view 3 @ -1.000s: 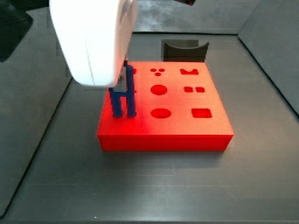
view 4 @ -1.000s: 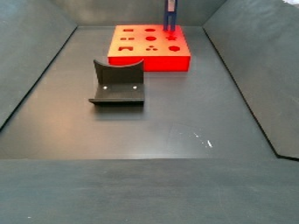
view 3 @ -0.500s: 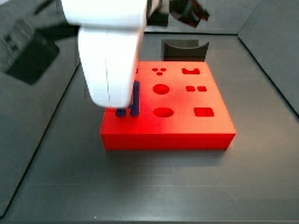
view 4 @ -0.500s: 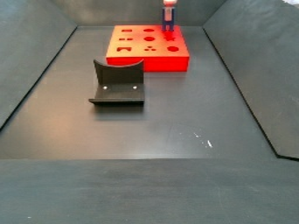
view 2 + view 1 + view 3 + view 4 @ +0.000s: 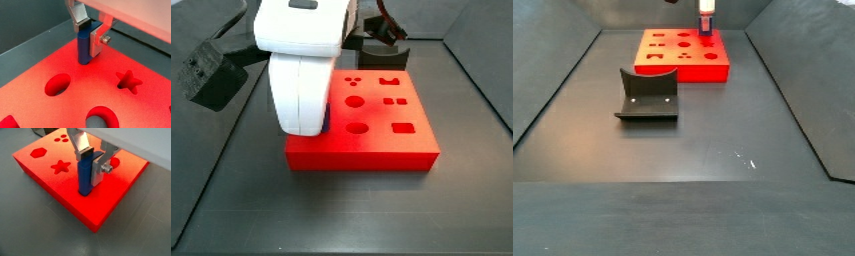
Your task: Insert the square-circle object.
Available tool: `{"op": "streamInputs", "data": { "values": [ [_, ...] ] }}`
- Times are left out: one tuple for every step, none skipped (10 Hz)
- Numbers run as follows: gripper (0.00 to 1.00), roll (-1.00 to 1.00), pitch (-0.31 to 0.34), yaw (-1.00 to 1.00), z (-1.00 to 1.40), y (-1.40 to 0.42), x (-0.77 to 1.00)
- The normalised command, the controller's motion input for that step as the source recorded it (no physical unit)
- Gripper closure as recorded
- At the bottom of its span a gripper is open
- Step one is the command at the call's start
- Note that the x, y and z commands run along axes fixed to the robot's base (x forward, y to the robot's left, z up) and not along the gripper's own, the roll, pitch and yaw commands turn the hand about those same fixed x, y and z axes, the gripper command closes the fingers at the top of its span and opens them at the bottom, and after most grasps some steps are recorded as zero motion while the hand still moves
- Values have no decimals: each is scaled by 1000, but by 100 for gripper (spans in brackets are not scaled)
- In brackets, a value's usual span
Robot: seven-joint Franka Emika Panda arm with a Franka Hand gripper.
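The square-circle object [image 5: 84,178] is a slim bright-blue bar standing upright on the red block [image 5: 47,180], near one of its edges. Its lower end meets the block's top and the two prongs do not show. It also shows in a wrist view [image 5: 83,50] over the red block [image 5: 67,102]. My gripper [image 5: 91,164] is shut on the bar's upper part, silver fingers [image 5: 101,39] on both sides. In a side view the white gripper body [image 5: 302,70] hides the bar over the red block [image 5: 392,140]. In a side view the gripper [image 5: 707,20] is low over the block's far corner [image 5: 680,55].
The dark fixture [image 5: 647,95] stands on the grey floor in front of the red block, and shows behind it in a side view [image 5: 381,55]. Star, hexagon and round holes [image 5: 61,166] lie in the block's top. Dark walls ring the floor.
My gripper has come down with the blue bar. The prongs that showed above the red block a second ago are now out of sight at its top.
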Motion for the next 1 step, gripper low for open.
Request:
{"op": "streamInputs", "data": {
  "values": [
    [100, 0, 0, 0, 0, 0, 0]
  ]
}}
